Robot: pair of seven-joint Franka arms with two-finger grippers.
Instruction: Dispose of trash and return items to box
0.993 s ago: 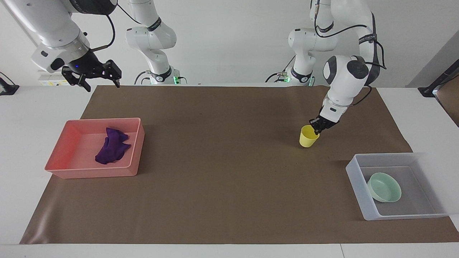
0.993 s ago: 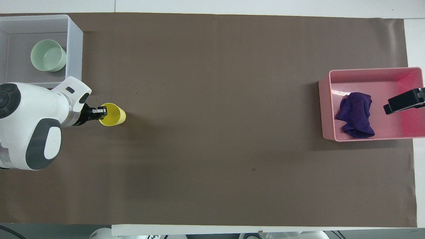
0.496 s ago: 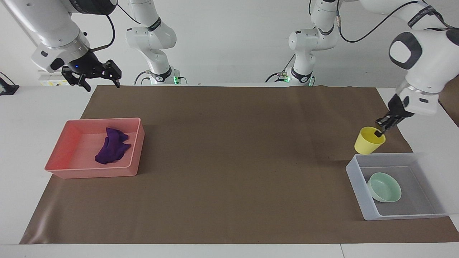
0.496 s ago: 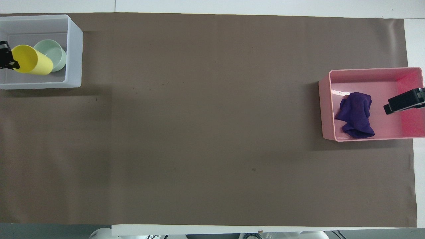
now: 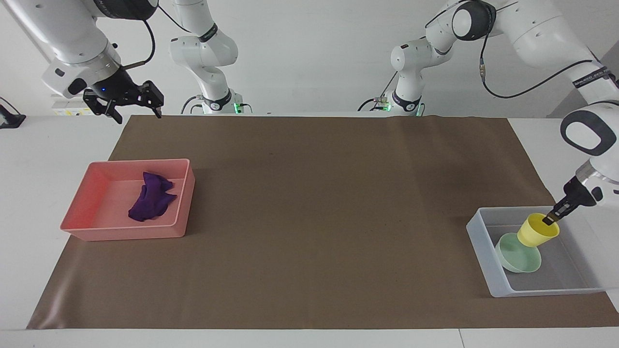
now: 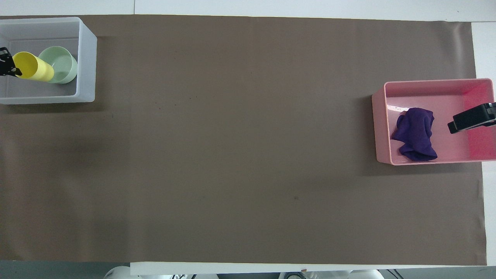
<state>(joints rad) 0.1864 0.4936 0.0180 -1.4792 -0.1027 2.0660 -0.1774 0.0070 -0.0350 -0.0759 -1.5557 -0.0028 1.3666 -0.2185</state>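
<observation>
One second back the yellow cup (image 5: 537, 232) stood on the brown surface (image 5: 309, 222) outside the box (image 5: 483, 244); now it hangs tilted inside it, just over the green bowl (image 5: 518, 257), rim pinched between the left gripper's (image 5: 550, 219) fingers. Only the release seems left. Inside the pink tray (image 5: 77, 212), well apart from the box, the purple cloth (image 5: 151, 197) has not moved. Over the tray's edge the right gripper (image 5: 129, 105) waits, fingers apart. Whether cup and bowl touch is unclear; the overhead view cuts off the left gripper.
</observation>
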